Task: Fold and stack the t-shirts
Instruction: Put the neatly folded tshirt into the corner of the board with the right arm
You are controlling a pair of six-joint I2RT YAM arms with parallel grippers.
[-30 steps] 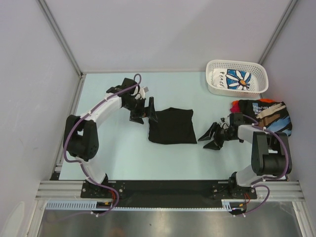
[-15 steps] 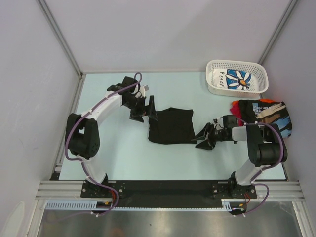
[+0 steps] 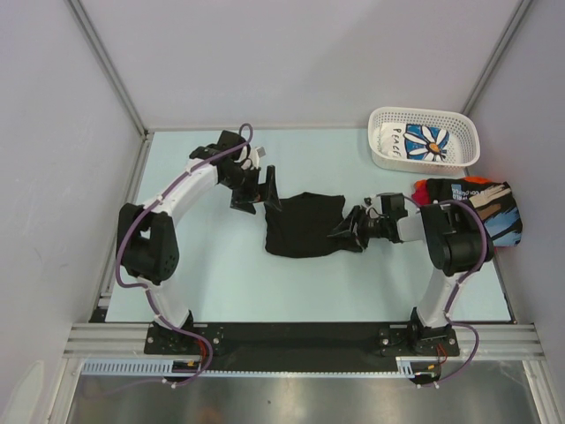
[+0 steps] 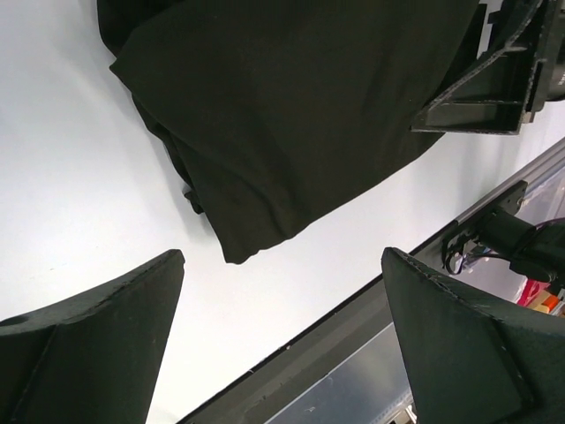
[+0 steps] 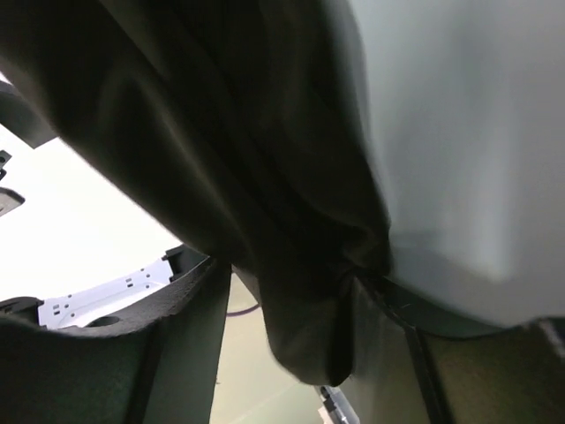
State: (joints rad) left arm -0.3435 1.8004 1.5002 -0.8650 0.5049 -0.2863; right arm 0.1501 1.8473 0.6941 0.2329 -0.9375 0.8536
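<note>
The only writing I'm making out is on the white daisy-print t-shirt [image 3: 430, 140] that's lying in the white lattice basket [image 3: 377, 150]. It's black hand-drawn letters, looking like "Peac", with the rest tucking out of sight. Right in front of the basket, a pile of t-shirts [image 3: 481, 210] is sitting on the table [image 3: 221, 283]. They're black brush-stroke print ones with a red one [image 3: 422, 188] peeking out on the left. Some tiny white lettering is showing there too, way too small to read.

Further out, in front and to the left of the basket, the folded black t-shirt [image 3: 305, 228] is lying flat. The right gripper [image 3: 346, 236] is sitting at its basket-side edge with its fingers spread, and that edge is bunching up between them in the wrist view. The left gripper [image 3: 257, 199] is hovering at the shirt's far corner, on the side away from the basket. Its jaws are gaping wide and holding nothing, and the shirt is lying just past its fingertips.
</note>
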